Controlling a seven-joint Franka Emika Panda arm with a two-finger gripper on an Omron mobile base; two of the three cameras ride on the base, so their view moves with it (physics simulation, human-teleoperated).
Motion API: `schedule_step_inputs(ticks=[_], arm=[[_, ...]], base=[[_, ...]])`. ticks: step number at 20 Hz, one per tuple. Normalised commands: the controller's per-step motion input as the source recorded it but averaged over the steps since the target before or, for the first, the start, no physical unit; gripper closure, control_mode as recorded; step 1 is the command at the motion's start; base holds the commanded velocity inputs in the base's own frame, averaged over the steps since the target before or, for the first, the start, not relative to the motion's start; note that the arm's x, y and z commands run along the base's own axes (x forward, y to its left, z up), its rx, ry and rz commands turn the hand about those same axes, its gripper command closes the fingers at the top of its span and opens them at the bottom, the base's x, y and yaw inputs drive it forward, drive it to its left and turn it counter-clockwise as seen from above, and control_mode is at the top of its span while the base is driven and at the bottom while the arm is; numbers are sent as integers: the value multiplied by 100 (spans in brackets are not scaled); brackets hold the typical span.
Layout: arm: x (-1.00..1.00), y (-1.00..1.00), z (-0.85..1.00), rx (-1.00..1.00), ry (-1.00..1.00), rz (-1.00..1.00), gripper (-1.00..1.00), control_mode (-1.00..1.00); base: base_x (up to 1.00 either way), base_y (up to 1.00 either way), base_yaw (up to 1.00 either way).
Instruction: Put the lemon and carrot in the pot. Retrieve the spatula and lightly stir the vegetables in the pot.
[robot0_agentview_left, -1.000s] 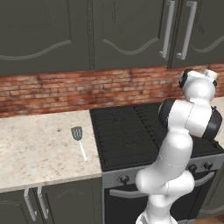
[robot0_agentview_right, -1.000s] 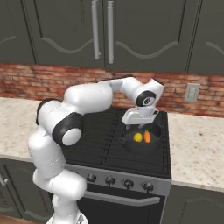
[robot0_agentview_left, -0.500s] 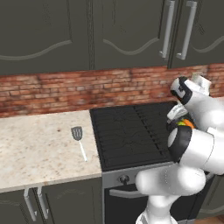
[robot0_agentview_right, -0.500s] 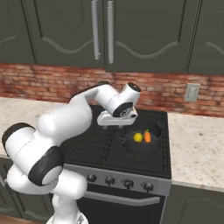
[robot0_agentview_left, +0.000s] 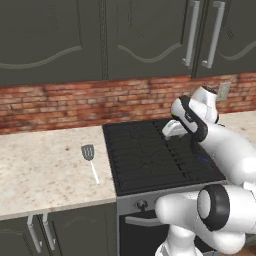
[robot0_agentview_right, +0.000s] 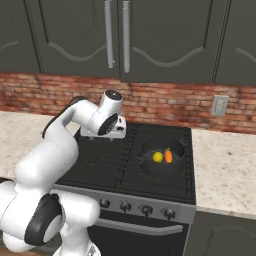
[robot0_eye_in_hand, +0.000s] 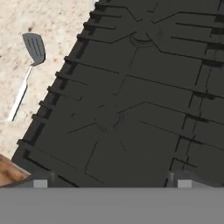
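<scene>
Two views first. Left base: spatula (robot0_agentview_left: 90, 161) flat on counter (robot0_agentview_left: 40, 170), left of stove (robot0_agentview_left: 155, 155). Right base: lemon (robot0_agentview_right: 157, 157) and carrot (robot0_agentview_right: 168, 156) in pot (robot0_agentview_right: 162, 156) on stove; my gripper (robot0_agentview_right: 103, 135) above stove's left half, empty. Hand: fingers (robot0_eye_in_hand: 40, 183) wide apart over stove grates, spatula beyond its edge.

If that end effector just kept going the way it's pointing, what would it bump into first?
Most likely the black stove top: the hand view looks straight down onto its grates, with nothing in between. The open end effector is empty; the spatula lies off to the side on the counter.
</scene>
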Motion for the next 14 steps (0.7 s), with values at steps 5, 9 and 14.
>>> schedule_step_inputs(ticks=[5,9,14], arm=[[0,100,6,-3,10,-13,-100,-100],[4,100,0,-4,15,-5,-100,-100],[28,100,0,-4,27,-2,-100,-100]], base=[[0,0,0],[0,0,0],[0,0,0]])
